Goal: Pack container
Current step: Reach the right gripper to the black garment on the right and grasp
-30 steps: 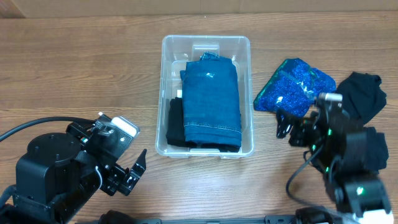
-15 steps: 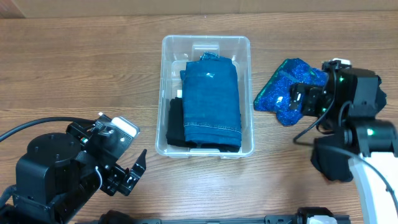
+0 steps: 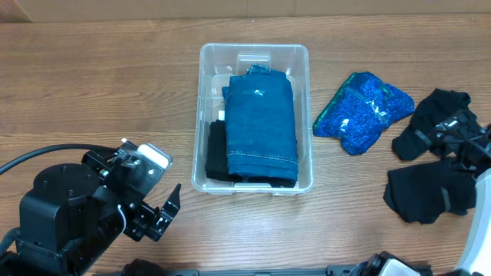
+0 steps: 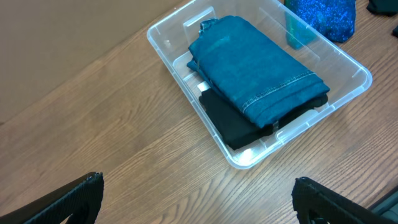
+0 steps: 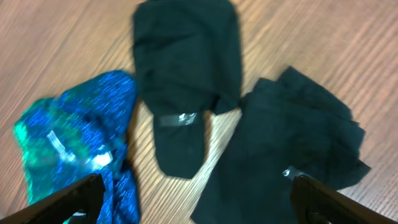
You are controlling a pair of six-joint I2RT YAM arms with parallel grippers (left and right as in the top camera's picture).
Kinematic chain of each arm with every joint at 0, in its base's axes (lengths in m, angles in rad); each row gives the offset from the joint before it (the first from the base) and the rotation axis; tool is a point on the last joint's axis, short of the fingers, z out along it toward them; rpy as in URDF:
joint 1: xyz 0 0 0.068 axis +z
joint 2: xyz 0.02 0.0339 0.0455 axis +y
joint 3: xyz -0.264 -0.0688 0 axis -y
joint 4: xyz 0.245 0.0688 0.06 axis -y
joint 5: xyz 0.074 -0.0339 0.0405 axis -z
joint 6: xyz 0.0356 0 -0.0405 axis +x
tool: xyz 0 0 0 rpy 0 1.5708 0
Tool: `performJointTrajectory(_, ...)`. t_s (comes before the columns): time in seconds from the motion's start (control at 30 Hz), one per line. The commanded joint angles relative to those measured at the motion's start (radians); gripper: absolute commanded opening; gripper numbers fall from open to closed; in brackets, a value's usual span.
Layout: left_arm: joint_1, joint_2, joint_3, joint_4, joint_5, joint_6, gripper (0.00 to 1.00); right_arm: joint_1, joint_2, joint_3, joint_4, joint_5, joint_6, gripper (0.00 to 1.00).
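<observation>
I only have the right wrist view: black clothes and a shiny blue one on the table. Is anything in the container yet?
Observer: Yes. The container holds folded blue jeans lying partly over a black garment.
Operator: Where is it from the blue one?
Observer: Just left of the sparkly blue garment, not touching it.
Operator: And the other arm?
Observer: The left gripper is near the container's front-left corner, jaws open and empty.

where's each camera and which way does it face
overhead: above the table, straight down on the container; left arm bottom left, right arm right edge.
left wrist: high at left, tilted toward the container; left gripper fingertips in bottom corners.
right wrist: over the right side, down on black garments and blue sparkly garment; right gripper fingertips below.
shared: overhead and left wrist both show the container's jeans.
</observation>
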Motion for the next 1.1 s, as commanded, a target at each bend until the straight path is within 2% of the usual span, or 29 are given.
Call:
performJointTrajectory(0.0, 0.006, -0.004, -0.002, 0.003, -0.007, -0.014, 1.00, -0.023, 0.067, 0.024, 0.049, 0.034, 0.055, 1.00)
performJointTrajectory(0.23, 0.006, -0.004, -0.002, 0.003, -0.007, -0.014, 1.00, -0.025, 0.253, 0.024, 0.214, 0.111, 0.098, 1.00)
performJointTrajectory(0.53, 0.006, -0.004, -0.002, 0.003, -0.007, -0.014, 1.00, -0.025, 0.473, 0.025, 0.405, -0.028, 0.090, 1.00)
performJointTrajectory(1.07, 0.006, -0.004, -0.002, 0.003, -0.007, -0.014, 1.00, 0.064, 0.657, 0.025, 0.528, -0.089, 0.063, 0.98)
